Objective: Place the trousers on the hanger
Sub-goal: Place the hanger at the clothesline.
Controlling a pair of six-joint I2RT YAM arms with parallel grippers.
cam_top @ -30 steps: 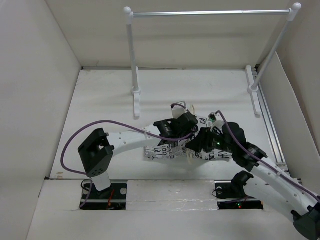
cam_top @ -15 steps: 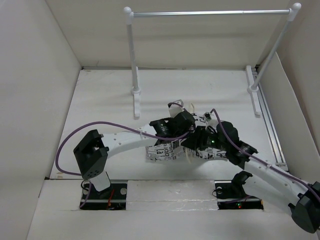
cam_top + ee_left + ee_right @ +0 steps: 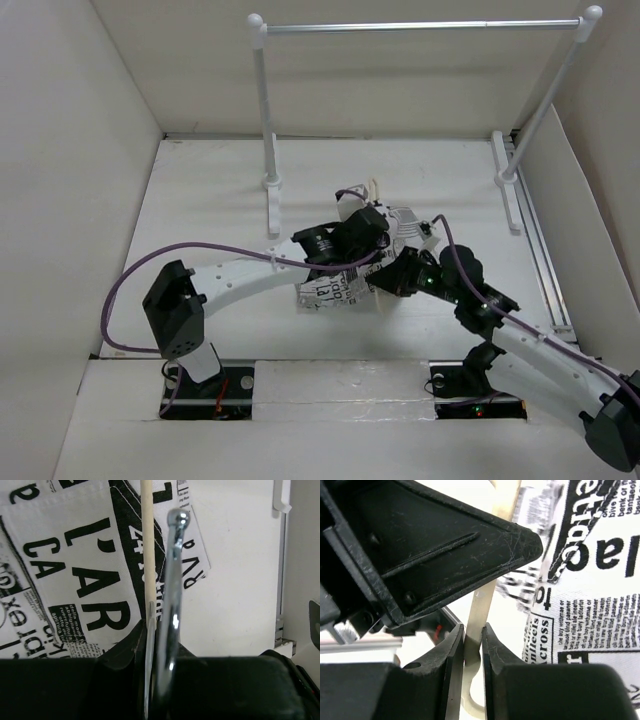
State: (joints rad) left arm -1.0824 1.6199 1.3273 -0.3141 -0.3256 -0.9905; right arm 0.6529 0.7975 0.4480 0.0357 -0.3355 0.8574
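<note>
Left pincer [image 3: 157, 640] and right pincer [image 3: 471, 635] clamp the mostly hidden hanger [image 3: 482, 602].

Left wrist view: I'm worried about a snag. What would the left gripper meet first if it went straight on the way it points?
Probably the trousers: beyond the hanger clamped in the left gripper, their printed cloth lies right in line, with bare table just beside it. Depth is unclear.

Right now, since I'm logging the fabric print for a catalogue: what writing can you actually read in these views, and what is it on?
"L'AR": large black letters on the trousers, left wrist view.
"CA": large letters to the left of it on the same cloth.
"cross": small, turned sideways, on the trousers in the right wrist view.
Fine newspaper columns, all views: too small or blurred to read.
The hanger: no writing seen.
</note>
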